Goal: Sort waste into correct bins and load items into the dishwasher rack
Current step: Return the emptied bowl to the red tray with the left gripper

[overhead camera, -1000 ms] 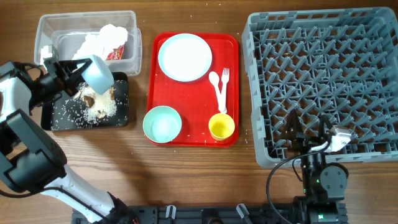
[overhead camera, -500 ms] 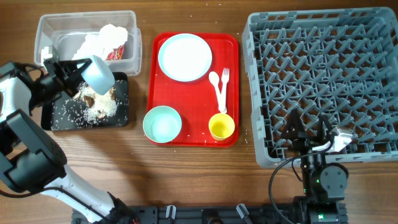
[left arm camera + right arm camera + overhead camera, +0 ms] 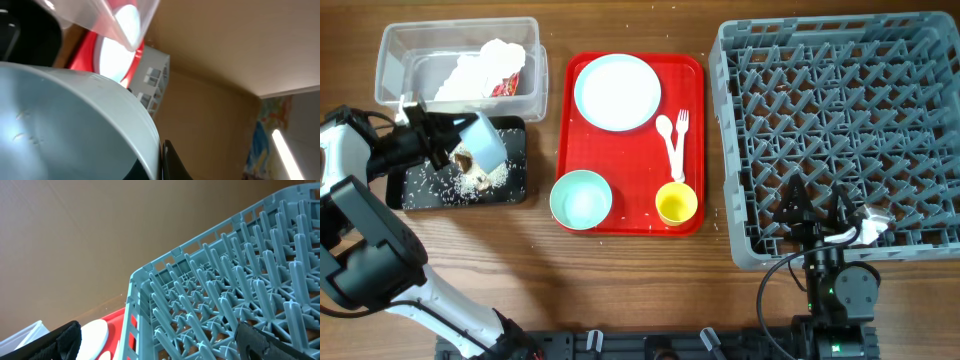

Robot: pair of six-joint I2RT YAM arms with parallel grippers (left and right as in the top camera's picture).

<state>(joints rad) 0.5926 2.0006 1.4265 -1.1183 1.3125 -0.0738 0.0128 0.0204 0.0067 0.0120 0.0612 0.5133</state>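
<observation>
Pincer on the right arm (image 3: 818,207) is hanging open and empty over the near edge of the dishwasher rack (image 3: 725,120), its fingers spread wide in the right wrist view.

On the near side of the red tray (image 3: 563,120), a second bowl (image 3: 581,199) and the yellow cup (image 3: 676,204) are standing upright and apart. Both are looking like light, rigid, smooth-walled plastic. A grip across the rim with one finger inside is judged the soundest hold, since the curved outer walls may be slippery.

Just beyond the cup, the fork (image 3: 682,122) and spoon (image 3: 665,126) are lying side by side, handles meeting near it. They are appearing thin, light and flat against the tray, so a pinch across the handles is advised.

Further left, the left pincer (image 3: 455,145) is gripping the held bowl (image 3: 482,142) by its rim and tipping it over the black tray (image 3: 515,190), where the food scraps (image 3: 470,178) are lying loose. The left wrist view is showing the tub, the red tray and the rack beyond the bowl's wall. A rim hold on a tilted bowl is judged liable to slip.

Beyond that, the plate (image 3: 617,92) is resting flat at the far end of the red tray. It is sitting low, so its edge is the only purchase.

Farthest, the clear tub (image 3: 390,50) is holding the crumpled paper (image 3: 480,65) and the wrapper (image 3: 507,87), both soft and light.
</observation>
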